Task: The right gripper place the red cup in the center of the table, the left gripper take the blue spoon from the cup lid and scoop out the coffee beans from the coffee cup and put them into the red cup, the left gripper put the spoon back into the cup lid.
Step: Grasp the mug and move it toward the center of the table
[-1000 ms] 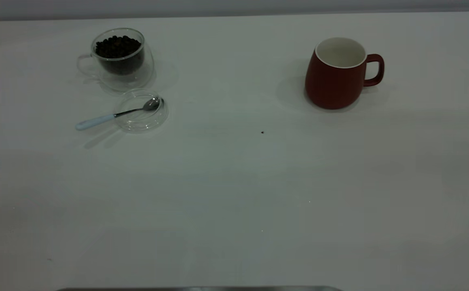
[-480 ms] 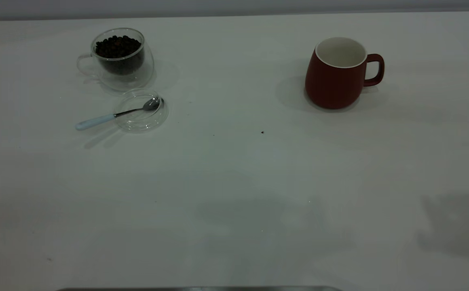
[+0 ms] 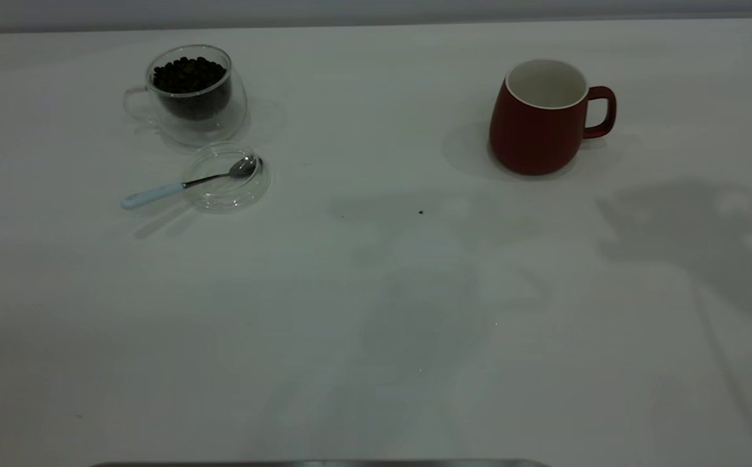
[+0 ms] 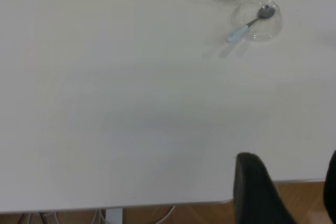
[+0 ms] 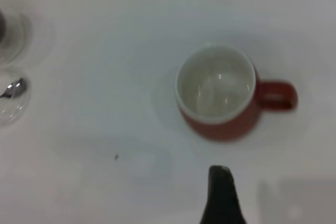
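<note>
Lab-like bench: bare white table [image 3: 376,311], plain wall [image 3: 376,8]

1. The coffee cup [image 3: 188,94] stands at the far left of the table [image 3: 376,311], with the coffee beans [image 3: 188,74] in it.
2. Just in front of it lies the cup lid [image 3: 225,178].
3. The blue spoon [image 3: 188,183] rests its bowl in the lid, handle out leftward.
4. The red cup [image 3: 540,118] stands far right, well apart, handle pointing right.
</note>
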Controlling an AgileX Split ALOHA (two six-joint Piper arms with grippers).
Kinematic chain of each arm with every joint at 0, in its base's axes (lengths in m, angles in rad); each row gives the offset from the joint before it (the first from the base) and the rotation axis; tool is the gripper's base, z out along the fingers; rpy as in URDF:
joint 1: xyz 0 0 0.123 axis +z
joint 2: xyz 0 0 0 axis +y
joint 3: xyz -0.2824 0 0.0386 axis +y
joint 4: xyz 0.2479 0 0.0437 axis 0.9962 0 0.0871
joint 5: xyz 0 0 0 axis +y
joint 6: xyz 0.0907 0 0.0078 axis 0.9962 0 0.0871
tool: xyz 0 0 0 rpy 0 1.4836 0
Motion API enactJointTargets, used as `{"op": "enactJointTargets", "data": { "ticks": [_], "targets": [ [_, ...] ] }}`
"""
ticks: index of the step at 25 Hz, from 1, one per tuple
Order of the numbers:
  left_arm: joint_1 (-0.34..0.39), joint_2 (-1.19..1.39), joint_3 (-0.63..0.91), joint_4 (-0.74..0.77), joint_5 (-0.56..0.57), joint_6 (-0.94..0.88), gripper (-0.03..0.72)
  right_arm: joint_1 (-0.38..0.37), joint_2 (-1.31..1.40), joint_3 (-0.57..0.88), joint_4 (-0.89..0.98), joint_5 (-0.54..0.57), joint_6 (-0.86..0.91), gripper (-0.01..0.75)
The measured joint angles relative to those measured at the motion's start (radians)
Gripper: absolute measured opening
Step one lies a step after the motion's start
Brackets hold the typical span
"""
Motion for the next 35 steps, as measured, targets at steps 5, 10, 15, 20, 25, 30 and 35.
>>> {"op": "enactJointTargets", "data": {
  "ticks": [5, 10, 15, 20, 25, 30, 35],
  "targets": [
    [0.0, 0.0, 0.0, 0.0, 0.0, 0.0, 0.379, 0.0, 0.256, -0.195, 0.133, 0.0, -0.215, 0.585],
    [0.0, 0.0, 0.0, 0.0, 0.0, 0.001, 0.379, 0.0, 0.483, -0.365, 0.189, 0.002, -0.261, 0.585],
    [0.0, 0.0, 0.0, 0.0, 0.0, 0.002, 0.379, 0.0, 0.605, -0.459, 0.197, 0.024, -0.265, 0.585],
    [0.0, 0.0, 0.0, 0.0, 0.0, 0.002, 0.379, 0.0, 0.686, -0.516, 0.21, 0.028, -0.268, 0.585],
    [0.0, 0.0, 0.0, 0.0, 0.0, 0.002, 0.379, 0.01, 0.717, -0.519, 0.213, 0.04, -0.268, 0.585],
    [0.0, 0.0, 0.0, 0.0, 0.0, 0.002, 0.379, 0.053, 0.737, -0.525, 0.218, 0.053, -0.269, 0.571],
    [0.0, 0.0, 0.0, 0.0, 0.0, 0.002, 0.379, 0.123, 0.749, -0.525, 0.216, 0.064, -0.269, 0.556]
  ]
}}
